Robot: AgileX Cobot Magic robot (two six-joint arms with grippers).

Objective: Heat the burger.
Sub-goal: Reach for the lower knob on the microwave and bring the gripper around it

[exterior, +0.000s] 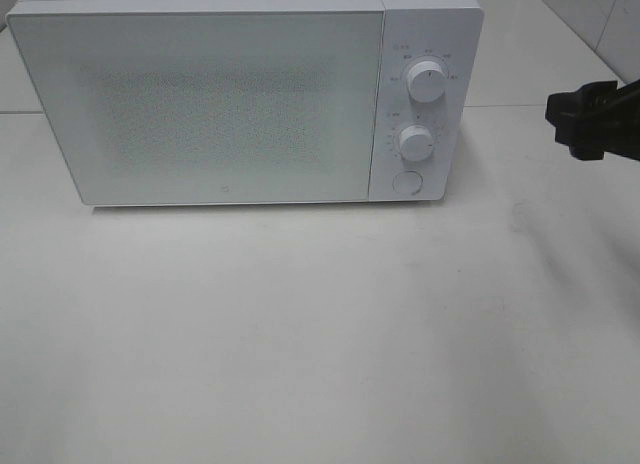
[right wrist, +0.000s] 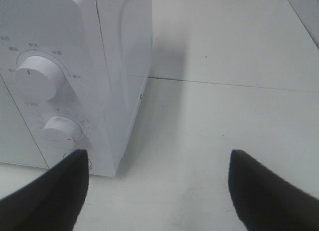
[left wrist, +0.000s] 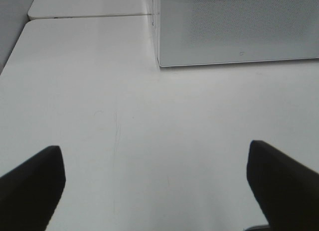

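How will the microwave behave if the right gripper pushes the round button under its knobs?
Probably stays put: the microwave is a wide, low box sitting flat on the table, so tipping looks unlikely. It might slide back slightly, since the table looks smooth. The round button sits low, which should also limit tipping.

The site is presenting as a robotics test bench dressed as a kitchen corner. A white microwave (exterior: 230, 94), carrying an upper dial (exterior: 427, 83) and a lower dial (exterior: 415, 142), is standing on a plain white table (exterior: 320, 334). A straight seam (left wrist: 89, 15) is running across the table where two slabs are abutting. A pale wall (exterior: 600, 14) with joint lines, seemingly tiled, is showing at the far right corner. The black right pincer (right wrist: 159, 156) is hanging above the table beside the appliance, marking this as a machine workstation.
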